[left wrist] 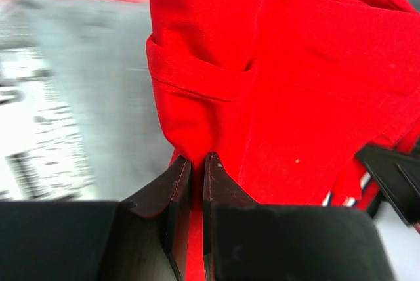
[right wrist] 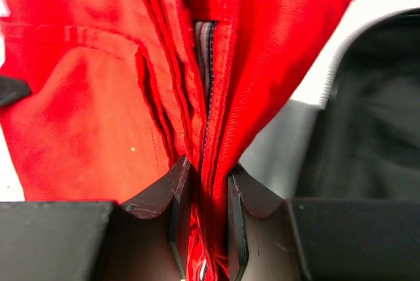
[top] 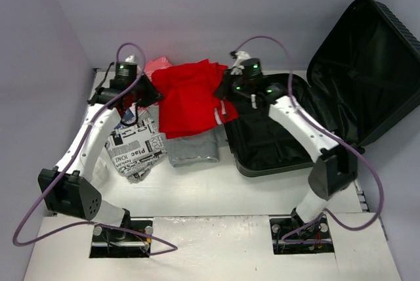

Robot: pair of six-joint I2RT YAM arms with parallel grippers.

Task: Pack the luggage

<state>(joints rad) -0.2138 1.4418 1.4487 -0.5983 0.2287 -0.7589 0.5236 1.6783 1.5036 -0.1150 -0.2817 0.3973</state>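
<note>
The red garment [top: 190, 100] is matt woven cloth, the luggage [top: 367, 71] a ribbed hard shell lined with fabric.

A red garment [top: 190, 97] hangs between the two grippers above the middle of the white table [top: 216, 189], creased into thick folds; up close it shows a stitched, pocket-like seam, and between two of its folds a strip of grey striped fabric; its lower edge hangs over a grey garment [top: 193, 148], which is spread flat on the table just in front of it; to the left of the grey one, touching it, is a crumpled cloth printed like newspaper [top: 134, 146], black letters on white; behind the red garment, towards the back left, a bit of pink cloth [top: 156, 65] pokes out; pale lilac-grey walls [top: 197, 12] close in the table at the back and sides.
</note>
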